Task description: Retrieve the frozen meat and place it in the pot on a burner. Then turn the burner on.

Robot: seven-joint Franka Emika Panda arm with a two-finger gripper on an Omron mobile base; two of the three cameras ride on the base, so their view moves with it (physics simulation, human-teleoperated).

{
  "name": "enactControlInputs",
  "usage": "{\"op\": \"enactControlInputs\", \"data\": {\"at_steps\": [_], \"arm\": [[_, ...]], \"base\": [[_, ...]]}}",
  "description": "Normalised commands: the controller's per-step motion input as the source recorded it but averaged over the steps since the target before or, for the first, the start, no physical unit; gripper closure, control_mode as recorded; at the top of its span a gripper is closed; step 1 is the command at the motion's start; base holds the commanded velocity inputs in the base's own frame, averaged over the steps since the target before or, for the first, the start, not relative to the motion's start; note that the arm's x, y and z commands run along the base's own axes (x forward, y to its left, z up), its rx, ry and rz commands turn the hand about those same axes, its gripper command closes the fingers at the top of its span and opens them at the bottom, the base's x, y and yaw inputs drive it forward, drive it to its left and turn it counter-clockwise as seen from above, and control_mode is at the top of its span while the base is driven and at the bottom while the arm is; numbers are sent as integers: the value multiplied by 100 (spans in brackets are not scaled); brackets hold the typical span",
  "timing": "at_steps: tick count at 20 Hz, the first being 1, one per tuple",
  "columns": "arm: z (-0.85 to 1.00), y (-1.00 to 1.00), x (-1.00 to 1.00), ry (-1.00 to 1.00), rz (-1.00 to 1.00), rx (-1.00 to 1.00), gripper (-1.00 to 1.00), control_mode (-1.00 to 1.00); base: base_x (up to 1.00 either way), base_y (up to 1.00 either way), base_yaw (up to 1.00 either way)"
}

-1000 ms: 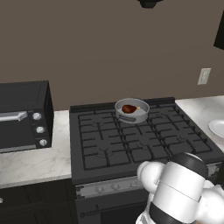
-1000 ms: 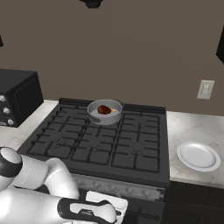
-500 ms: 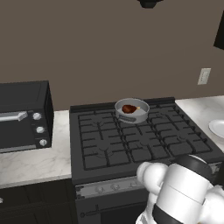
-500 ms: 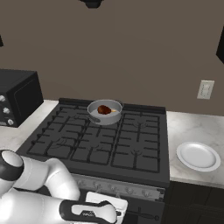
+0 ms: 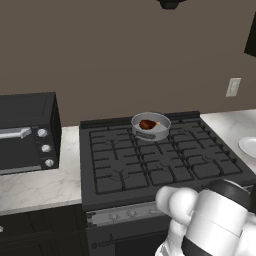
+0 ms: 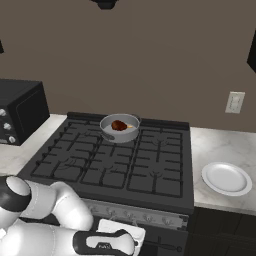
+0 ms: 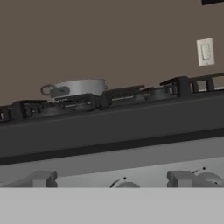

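The grey pot (image 5: 150, 127) stands on the back middle burner (image 5: 146, 136) of the black stove, its dark handle toward the front. The reddish-brown frozen meat (image 5: 148, 124) lies inside it, seen too in the right base view as meat (image 6: 119, 125) in the pot (image 6: 120, 128). My gripper (image 6: 122, 230) hangs low in front of the stove's front panel, far from the pot, open with nothing between its fingers. From the hand view the pot (image 7: 79, 88) shows beyond the grate bars, and grey knobs (image 7: 181, 177) line the panel just ahead.
A black toaster oven (image 5: 26, 132) stands on the marble counter left of the stove. A white plate (image 6: 226, 178) lies on the right counter, below a wall outlet (image 6: 234, 102). My arm's white elbow (image 5: 220, 215) rises near the stove's front edge.
The arm's elbow has shifted slightly to the right in the left base view. The pot, the meat and the gripper's opening are unchanged.
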Motion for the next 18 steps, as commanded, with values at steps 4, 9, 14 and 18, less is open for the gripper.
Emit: {"op": "enactControlInputs", "data": {"at_steps": [4,9,14,18], "arm": [[0,0,17,-1,0,0,-100,-100],[-16,0,13,0,0,0,-100,-100],[-15,0,9,0,0,0,-100,-100],[-6,0,9,0,0,0,-100,-100]], "base": [[0,0,0],[0,0,0],[0,0,0],[0,0,0]]}}
